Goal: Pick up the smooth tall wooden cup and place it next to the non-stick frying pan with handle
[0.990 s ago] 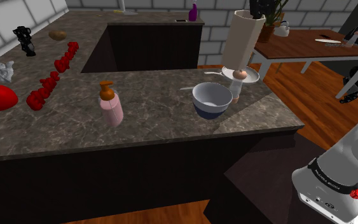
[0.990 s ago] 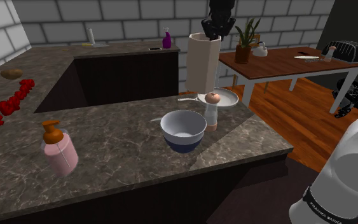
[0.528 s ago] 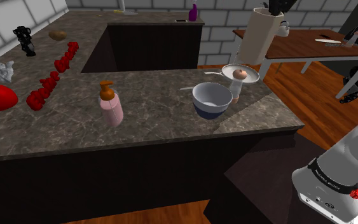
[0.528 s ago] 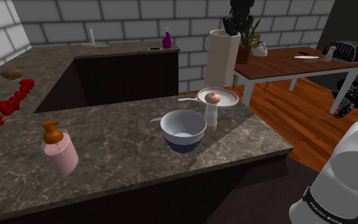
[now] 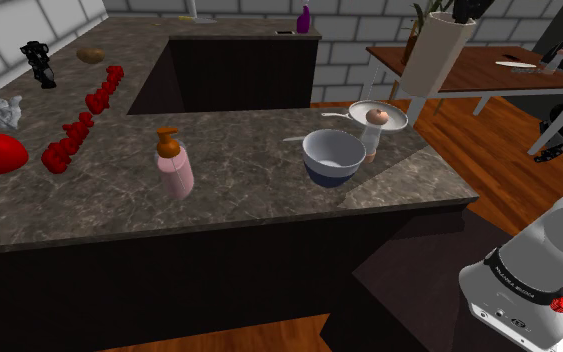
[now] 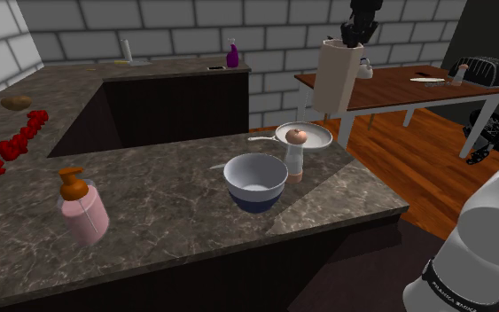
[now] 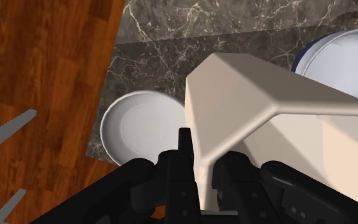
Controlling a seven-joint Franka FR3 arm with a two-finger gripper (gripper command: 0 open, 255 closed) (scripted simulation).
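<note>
A tall cream cup (image 5: 433,54) hangs tilted in the air, up and to the shoulder view's right of the counter's far corner. My black gripper (image 5: 466,10) is shut on its rim from above. In the second exterior view the cup (image 6: 335,78) hangs under the gripper (image 6: 354,33), in front of the wooden table. The frying pan (image 5: 379,115) is drawn pale grey, with a thin handle, and lies on the counter corner below the cup; it also shows as pan (image 6: 306,135). In the wrist view the gripper (image 7: 196,153) clasps the cup (image 7: 260,108) wall, with the round pan (image 7: 139,124) beneath and beside it.
A blue-and-white bowl (image 5: 332,157) and a small shaker (image 5: 373,132) stand close to the pan. A pink soap dispenser (image 5: 175,164) stands mid-counter, and red pieces (image 5: 79,130) lie further left. A wooden table (image 5: 489,75) and wooden floor lie beyond the counter edge.
The gripper has carried the cup up and to the right in both exterior views, from just above the pan toward the wooden table. Nothing on the counter has moved.
</note>
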